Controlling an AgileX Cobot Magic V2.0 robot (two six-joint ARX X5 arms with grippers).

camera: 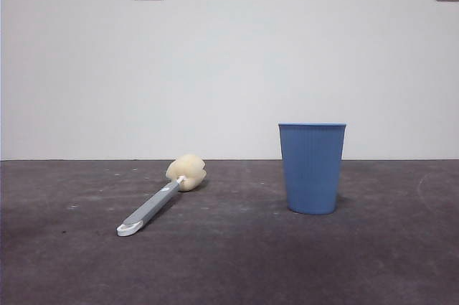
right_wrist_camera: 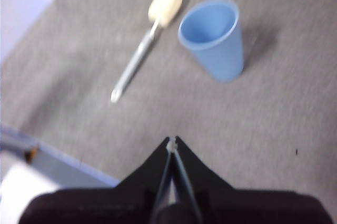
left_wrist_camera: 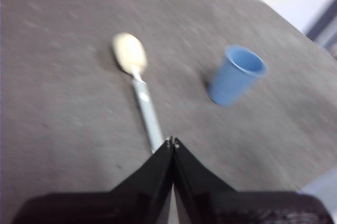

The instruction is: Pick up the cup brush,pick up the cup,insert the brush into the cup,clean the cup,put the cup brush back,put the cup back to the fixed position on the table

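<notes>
Jaws of the left gripper [left_wrist_camera: 172, 142] were pressed together, holding nothing, poised above the table [camera: 229, 262] near the brush's looped handle end. Right gripper [right_wrist_camera: 172, 142] was likewise closed and empty, farther back. Brush [camera: 161, 198] lay flat at left centre of the front view, handle end toward the camera, sponge head away and rightward. Cup [camera: 312, 168] stood upright right of centre, well apart from it. Judged nearer, the left arm suited the brush pickup.

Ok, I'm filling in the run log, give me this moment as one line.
stage: before pickup | cup brush: lying on table | cup: upright, apart from brush | left pincer: shut, above table | right pincer: shut, above table
</notes>
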